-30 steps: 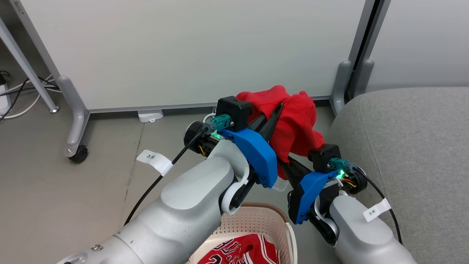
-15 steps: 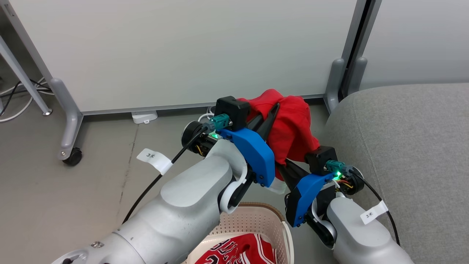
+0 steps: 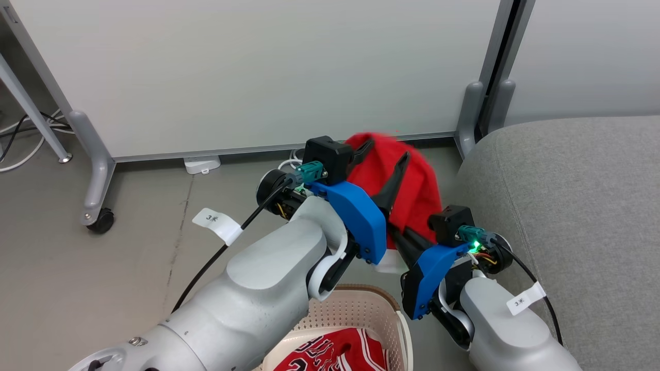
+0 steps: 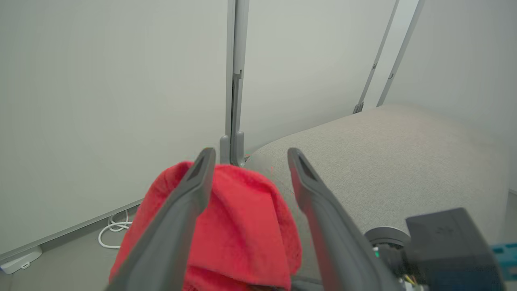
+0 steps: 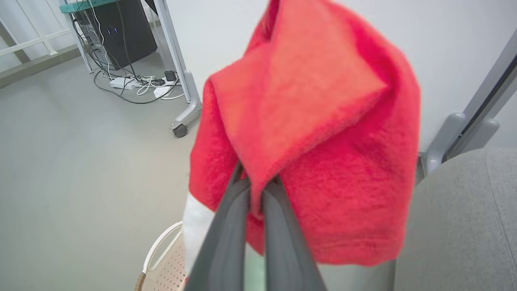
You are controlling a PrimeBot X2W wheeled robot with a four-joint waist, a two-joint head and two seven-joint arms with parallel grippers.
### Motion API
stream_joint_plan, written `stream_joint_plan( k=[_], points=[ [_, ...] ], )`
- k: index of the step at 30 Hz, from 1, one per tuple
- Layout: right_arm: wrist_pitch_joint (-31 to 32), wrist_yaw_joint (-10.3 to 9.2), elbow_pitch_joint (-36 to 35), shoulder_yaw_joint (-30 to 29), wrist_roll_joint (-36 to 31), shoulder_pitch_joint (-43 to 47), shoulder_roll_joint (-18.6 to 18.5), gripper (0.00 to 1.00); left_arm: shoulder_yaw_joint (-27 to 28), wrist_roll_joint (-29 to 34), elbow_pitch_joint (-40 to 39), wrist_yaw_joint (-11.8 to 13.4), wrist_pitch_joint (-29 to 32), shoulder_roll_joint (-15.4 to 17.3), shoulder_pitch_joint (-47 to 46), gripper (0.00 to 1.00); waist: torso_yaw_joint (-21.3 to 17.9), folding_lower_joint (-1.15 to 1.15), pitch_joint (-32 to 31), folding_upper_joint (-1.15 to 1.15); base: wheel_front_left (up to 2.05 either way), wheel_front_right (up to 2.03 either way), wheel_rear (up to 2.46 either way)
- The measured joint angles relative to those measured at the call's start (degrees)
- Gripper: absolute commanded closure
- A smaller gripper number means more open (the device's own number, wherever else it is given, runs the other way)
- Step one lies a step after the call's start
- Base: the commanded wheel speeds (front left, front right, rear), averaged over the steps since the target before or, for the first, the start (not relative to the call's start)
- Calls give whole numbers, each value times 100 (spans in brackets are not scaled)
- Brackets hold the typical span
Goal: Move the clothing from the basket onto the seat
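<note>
A red garment [image 3: 415,190] hangs in the air above the floor, just left of the grey seat [image 3: 567,206]. My right gripper [image 3: 402,238] is shut on its lower fold; in the right wrist view the closed fingers [image 5: 254,202] pinch the red garment [image 5: 319,141]. My left gripper [image 3: 384,157] stands open, its fingers [image 4: 194,190] spread, with the red garment [image 4: 242,226] slumped loosely between and under them. The cream basket [image 3: 361,309] sits below my arms, and a red jersey [image 3: 335,355] with lettering lies in it. The seat [image 4: 383,161] is just beyond the left fingers.
White partition panels [image 3: 258,72] on grey feet stand behind the garment, with a caster [image 3: 98,220] at the left. A white power block [image 3: 202,165] and cable lie at the panel base. In the right wrist view, a desk leg and cables [image 5: 141,85] sit far off.
My left gripper has opened and let go of the red garment, which has sagged lower. The right gripper keeps its hold. The head camera shifted slightly.
</note>
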Motion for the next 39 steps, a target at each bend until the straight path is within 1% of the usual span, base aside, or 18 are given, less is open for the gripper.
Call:
stream_joint_plan(
  k=[8, 10, 13, 17, 20, 23, 26, 30, 37, 39],
  points=[
    [23, 0, -71, -33, -47, 36, 1, 100, 42, 14, 134, -29, -194, 11, -3, 0, -25, 0, 24, 0, 0, 0, 0],
    [23, 0, -108, -45, -56, 48, 0, 100, 131, 46, 112, -96, -253, 67, 12, 0, -50, 0, 46, 0, 0, 0, 0],
    [9, 0, -224, -67, -102, 54, 0, 100, 309, 194, -41, -188, -304, 257, 137, 0, -122, 0, 110, 0, 0, 0, 0],
    [-9, 0, -433, -143, -225, 113, 1, 100, 1016, 726, -645, -197, -327, 690, 544, 0, -276, 0, 203, 0, 0, 0, 0],
    [-27, 0, -654, -249, -336, 146, -3, 100, 1638, 1160, -1163, -152, -328, 982, 1232, 0, -421, 0, 275, 0, 0, 0, 0],
    [-43, 0, -922, -365, -458, 276, 0, 100, 2270, 1577, -1669, -118, -327, 1156, 1915, 0, -589, 0, 332, 0, 0, 0, 0],
    [9, 0, -1244, -492, -625, 396, -3, 100, 2915, 1971, -2135, -69, -328, 1178, 2610, 0, -768, 0, 381, 0, 0, 0, 0],
    [160, 0, -1774, -647, -850, 626, 0, 100, 3710, 2493, -2502, -62, -328, 1176, 3400, 0, -1053, 0, 452, 0, 0, 0, 0],
    [580, 0, -2829, -970, -1181, 1198, -3, 100, 4924, 3297, -3006, 31, -327, 1045, 4362, 0, -1646, 0, 595, 0, 0, 0, 0],
    [681, 0, -3129, -1046, -1246, 1364, -2, 100, 5223, 3476, -3137, 5, -328, 971, 4581, 0, -1844, 0, 646, 0, 0, 0, 0]
  ],
)
